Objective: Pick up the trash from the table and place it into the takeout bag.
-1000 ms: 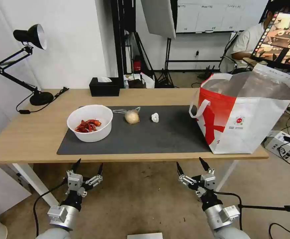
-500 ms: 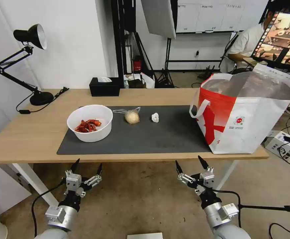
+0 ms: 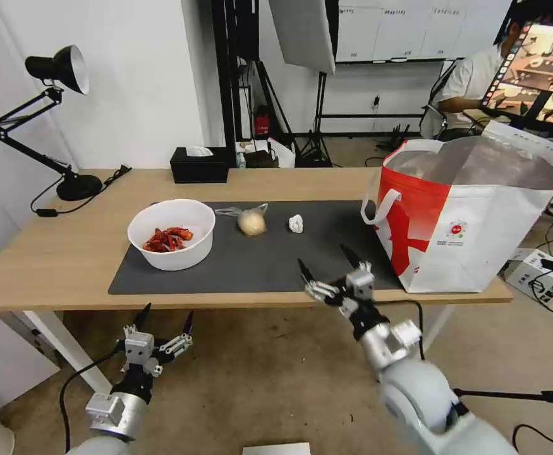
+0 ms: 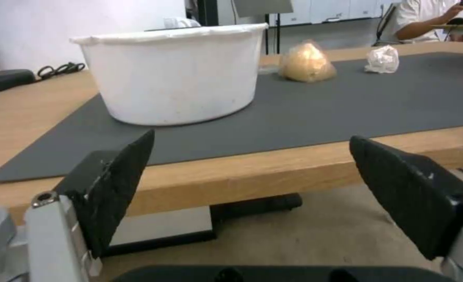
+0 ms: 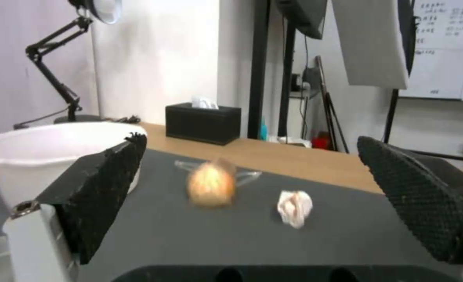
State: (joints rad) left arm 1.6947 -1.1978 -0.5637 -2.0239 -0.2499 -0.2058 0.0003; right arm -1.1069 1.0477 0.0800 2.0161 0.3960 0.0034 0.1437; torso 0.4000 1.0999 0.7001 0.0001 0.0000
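Observation:
On the table [image 3: 55, 259], the dark mat [image 3: 270, 265] carries the trash: a white bowl [image 3: 172, 234] of red scraps at the left, a clear bag with a beige lump [image 3: 251, 222] in the middle, and a crumpled tissue [image 3: 296, 223] beside it. The takeout bag [image 3: 472, 215] stands open at the table's right end. My right gripper [image 3: 322, 254] hangs open over the mat's front edge, short of the tissue [image 5: 295, 207] and the lump [image 5: 210, 188]. My left gripper [image 3: 169, 311] is open below the table's front edge, facing the bowl [image 4: 174, 74].
A black tissue box [image 3: 199, 164] sits at the table's back edge. A black desk lamp [image 3: 55, 69] with its cable occupies the back left corner. Stands and cables crowd the floor behind, and a box [image 3: 535, 272] lies to the right of the table.
My right arm has risen from below the table's front edge and swung left and forward, over the mat's front edge. The left arm has barely moved.

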